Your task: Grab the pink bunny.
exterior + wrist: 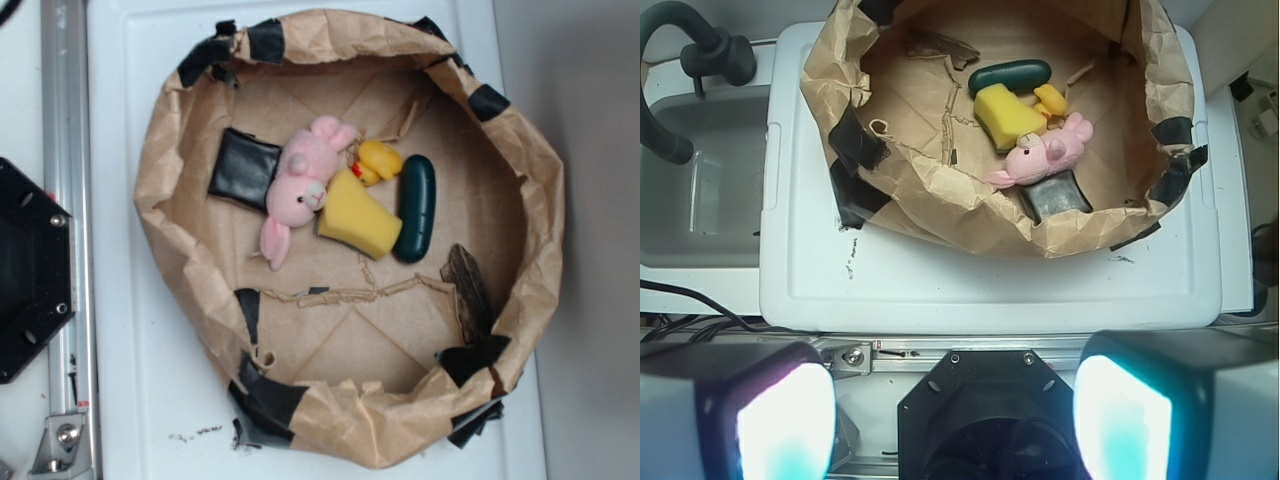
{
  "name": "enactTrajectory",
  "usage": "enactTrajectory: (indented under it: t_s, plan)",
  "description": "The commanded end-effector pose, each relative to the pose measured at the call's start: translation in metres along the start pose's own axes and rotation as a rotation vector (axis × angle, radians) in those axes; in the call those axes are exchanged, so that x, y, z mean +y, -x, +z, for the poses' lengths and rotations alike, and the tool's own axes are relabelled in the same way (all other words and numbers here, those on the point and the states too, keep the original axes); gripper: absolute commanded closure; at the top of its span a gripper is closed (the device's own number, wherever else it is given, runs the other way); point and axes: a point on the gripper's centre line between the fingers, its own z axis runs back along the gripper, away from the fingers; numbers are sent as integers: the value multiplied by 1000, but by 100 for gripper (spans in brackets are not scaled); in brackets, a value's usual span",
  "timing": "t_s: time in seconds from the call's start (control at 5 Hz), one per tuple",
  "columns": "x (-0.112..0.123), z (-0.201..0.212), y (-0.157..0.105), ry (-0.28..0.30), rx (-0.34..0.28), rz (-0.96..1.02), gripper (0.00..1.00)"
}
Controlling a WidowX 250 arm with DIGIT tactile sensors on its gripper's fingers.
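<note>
Brown-paper nest [180,230] sat on the white tray [130,330], walls patched with black tape. Pink bunny [300,188] lay inside, upper left of centre, overlapping a black pouch [240,168] and touching the yellow sponge [360,218]. Yellow duck [380,160] and dark green oblong [416,205] sat just right of it. Gripper [955,420] hung wide open and empty at the wrist frame's bottom edge, well apart from the nest
</note>
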Motion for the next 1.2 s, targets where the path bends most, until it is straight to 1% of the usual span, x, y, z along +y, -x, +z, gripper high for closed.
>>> enactTrajectory:
  t_s: [0.0,0.2,0.4,0.6,0.8,1.0]
  plan:
    - [0,0,0,0,0,0,0]
    - [20,-44,-23,117,174,7,0]
    - [23,-88,-69,178,-4,-29,0]
    - [28,-140,-101,177,2,-4,0]
    - [34,-176,-111,139,-11,8,0]
    - [42,-205,-107,0,18,1,0]
